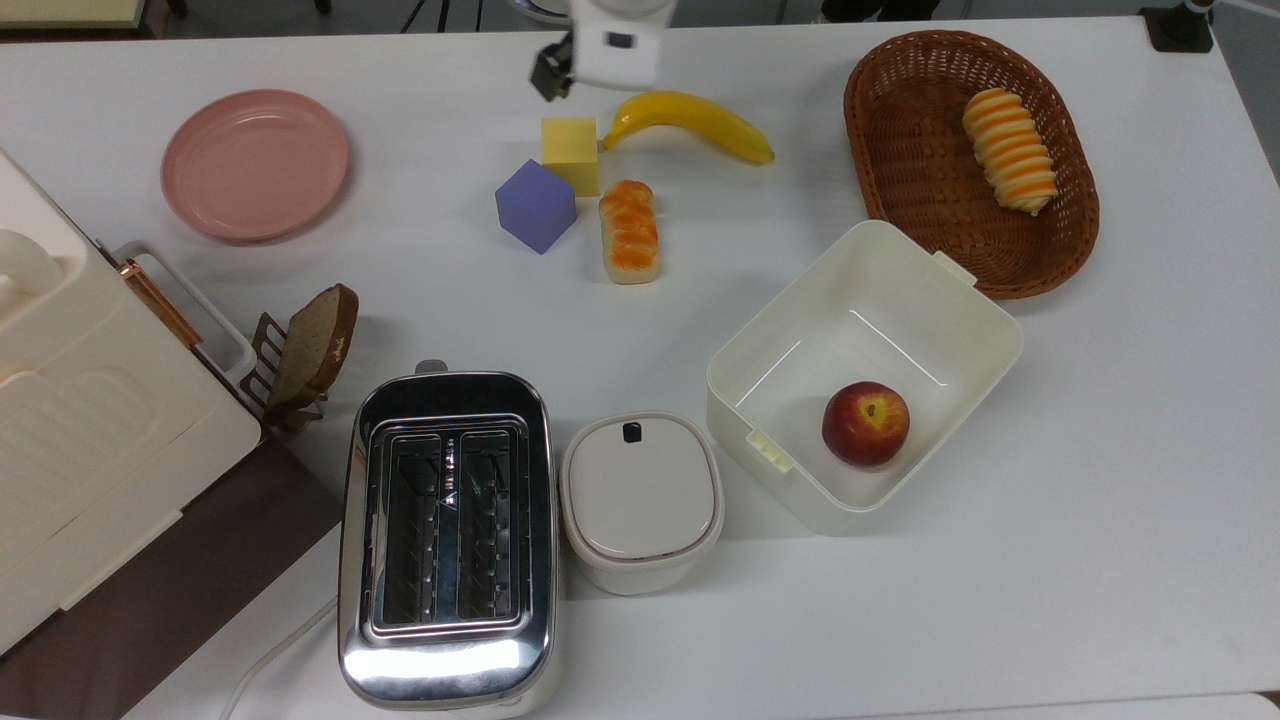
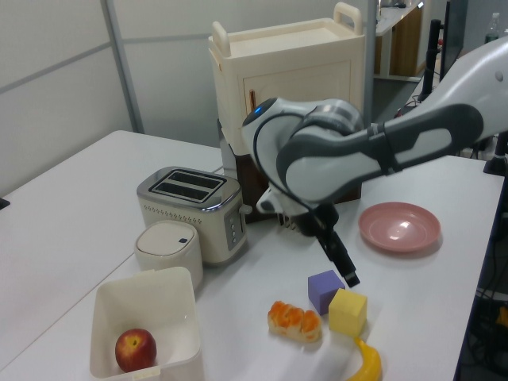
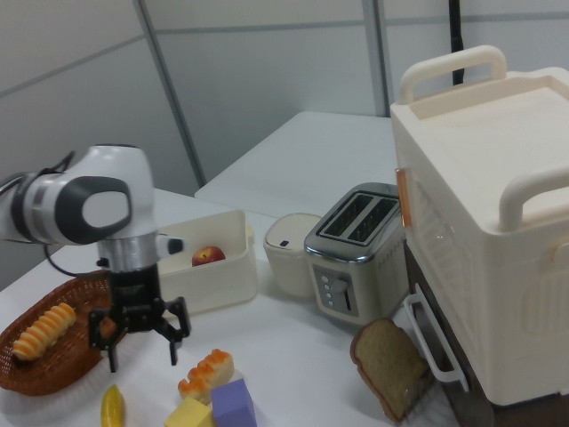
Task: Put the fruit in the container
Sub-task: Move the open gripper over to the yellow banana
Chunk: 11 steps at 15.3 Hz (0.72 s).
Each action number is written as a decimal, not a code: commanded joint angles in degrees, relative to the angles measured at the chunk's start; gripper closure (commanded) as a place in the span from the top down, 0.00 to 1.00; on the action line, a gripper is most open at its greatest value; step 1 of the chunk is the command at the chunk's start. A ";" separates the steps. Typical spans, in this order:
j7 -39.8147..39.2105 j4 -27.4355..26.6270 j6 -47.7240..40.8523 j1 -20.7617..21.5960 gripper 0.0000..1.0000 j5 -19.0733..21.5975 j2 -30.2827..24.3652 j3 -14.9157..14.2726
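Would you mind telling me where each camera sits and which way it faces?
Top view: overhead, looking straight down; the arm's wrist above the banana.
Left view: raised at the tub end, facing the cabinet; arm and gripper.
Right view: raised beside the cabinet, facing the tub; gripper open.
All three share the toaster.

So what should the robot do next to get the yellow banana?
Probably slide the tool a little further toward the long curved yellow banana and lower it over the middle. In the right view its fingers are spread and hang above the table beside the fruit, which lies untouched, and the square cream-white tub holds only a red apple.
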 commanded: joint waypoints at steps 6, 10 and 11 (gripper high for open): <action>-2.70 -13.80 13.51 5.55 1.00 -1.79 -4.25 3.76; -0.67 -18.92 23.38 4.94 1.00 -1.09 -4.60 4.21; -0.58 -19.63 25.14 5.02 1.00 -0.56 -4.95 4.21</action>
